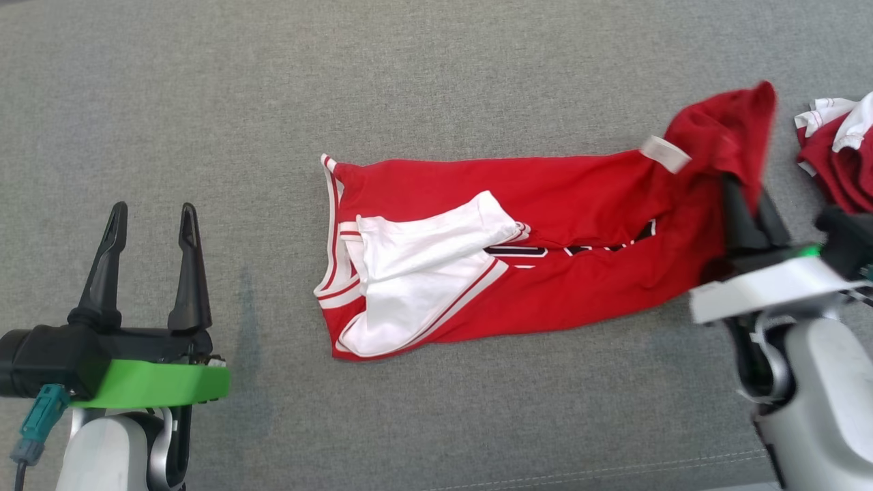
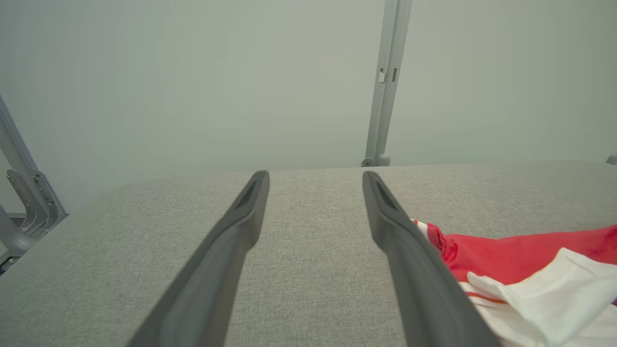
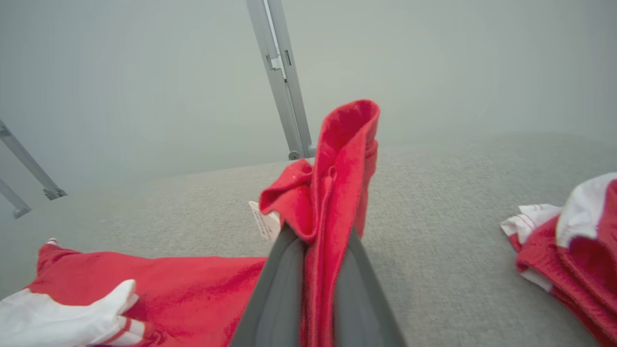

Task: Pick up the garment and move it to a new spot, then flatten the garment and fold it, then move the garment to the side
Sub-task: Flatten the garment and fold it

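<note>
1. Garment position. The red garment (image 1: 545, 225) is spread lengthwise on the grey fabric surface (image 1: 436, 82), running from 9 o'clock to 3 o'clock across the centre of the head view. A white panel (image 1: 423, 273) lies turned over the red cloth at the 9 o'clock end. Black lettering (image 1: 580, 249) is partly visible near the middle. The 3 o'clock end is lifted off the surface and stands up in a bunched fold. A white label (image 1: 665, 153) is attached just beside that fold.

2. Right gripper. The right gripper (image 1: 749, 198) is located at 3 o'clock in the head view. Its two dark fingers are pressed together on the raised end of the garment, and red cloth is pinched between them. The fingertips are covered by the cloth and the head view is blurred here, but the right wrist view shows that the grip is deep.

3. Left gripper. The left gripper (image 1: 151, 225) is held at 8 o'clock in the head view, well apart from the garment. Its fingers are spread wide and nothing is held between them.

4. Other items. A second heap of red and white clothing (image 1: 842, 157) is found at 2 o'clock, near the raised fold but not touching it.
</note>
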Controlling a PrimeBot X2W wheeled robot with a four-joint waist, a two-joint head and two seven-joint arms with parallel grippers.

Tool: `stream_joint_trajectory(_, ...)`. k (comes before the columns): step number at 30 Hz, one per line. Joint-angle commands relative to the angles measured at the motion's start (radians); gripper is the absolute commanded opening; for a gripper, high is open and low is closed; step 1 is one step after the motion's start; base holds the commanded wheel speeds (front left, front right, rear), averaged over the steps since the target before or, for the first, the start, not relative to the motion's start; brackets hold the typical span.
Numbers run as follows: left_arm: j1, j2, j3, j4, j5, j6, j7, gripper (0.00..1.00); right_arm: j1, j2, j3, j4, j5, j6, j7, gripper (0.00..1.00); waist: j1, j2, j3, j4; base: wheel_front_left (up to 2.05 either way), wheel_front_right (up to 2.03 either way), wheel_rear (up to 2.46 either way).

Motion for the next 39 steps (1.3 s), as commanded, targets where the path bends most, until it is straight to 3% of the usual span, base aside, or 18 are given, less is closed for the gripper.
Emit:
stream_joint_trajectory(1, 0.009, 0.007, 0.001, -0.001, 0.004, 0.000, -0.002, 1.00, -0.025, 0.018, 0.030, -0.023, -0.009, 0.000, 0.017, 0.00, 0.0000, 0.0000, -0.001, -0.002, 0.00, 0.00, 0.00)
stream_joint_trajectory(6, -0.018, 0.005, -0.017, 0.001, 0.002, -0.002, 0.002, 1.00, -0.088, 0.095, 0.180, -0.097, -0.030, 0.000, 0.060, 0.00, 0.0000, 0.0000, 0.013, 0.016, 0.00, 0.00, 0.00)
stream_joint_trajectory(11, -0.034, -0.003, -0.033, 0.014, -0.005, -0.005, 0.000, 1.00, -0.144, 0.159, 0.344, -0.073, -0.002, 0.000, 0.058, 0.00, 0.0000, 0.0000, 0.038, 0.043, 0.00, 0.00, 0.00)
stream_joint_trajectory(19, -0.063, -0.013, -0.054, 0.041, -0.011, -0.011, -0.002, 1.00, -0.202, 0.174, 0.545, 0.035, 0.098, 0.000, -0.003, 0.00, 0.0000, 0.0000, 0.066, 0.083, 0.00, 0.00, 0.00)
stream_joint_trajectory(25, -0.081, -0.017, -0.055, 0.052, -0.007, -0.013, -0.002, 1.00, -0.249, 0.175, 0.623, 0.123, 0.169, 0.000, -0.041, 0.00, 0.0000, 0.0000, 0.082, 0.094, 0.00, 0.00, 0.00)
stream_joint_trajectory(26, -0.082, -0.017, -0.055, 0.052, -0.005, -0.013, -0.002, 1.00, -0.257, 0.176, 0.631, 0.132, 0.176, 0.000, -0.046, 0.28, 0.0000, 0.0000, 0.084, 0.093, 0.00, 0.00, 0.00)
stream_joint_trajectory(27, -0.082, -0.018, -0.054, 0.053, -0.003, -0.014, -0.003, 1.00, -0.265, 0.176, 0.639, 0.140, 0.179, 0.000, -0.048, 0.82, 0.0000, 0.0000, 0.085, 0.092, 0.00, 0.00, 0.00)
stream_joint_trajectory(28, -0.083, -0.018, -0.053, 0.053, -0.002, -0.014, -0.003, 1.00, -0.274, 0.176, 0.645, 0.142, 0.177, 0.000, -0.050, 1.00, 0.0000, 0.0000, 0.085, 0.090, 0.00, 0.00, 0.00)
stream_joint_trajectory(33, -0.083, -0.021, -0.047, 0.050, 0.003, -0.016, -0.003, 1.00, -0.303, 0.176, 0.631, 0.098, 0.158, 0.000, -0.053, 1.00, 0.0000, 0.0000, 0.082, 0.077, 0.00, 0.00, 0.00)
stream_joint_trajectory(39, -0.075, -0.023, -0.033, 0.044, 0.009, -0.017, -0.003, 1.00, -0.263, 0.175, 0.513, -0.029, 0.076, 0.000, -0.053, 1.00, 0.0000, 0.0000, 0.069, 0.060, 0.00, 0.00, 0.00)
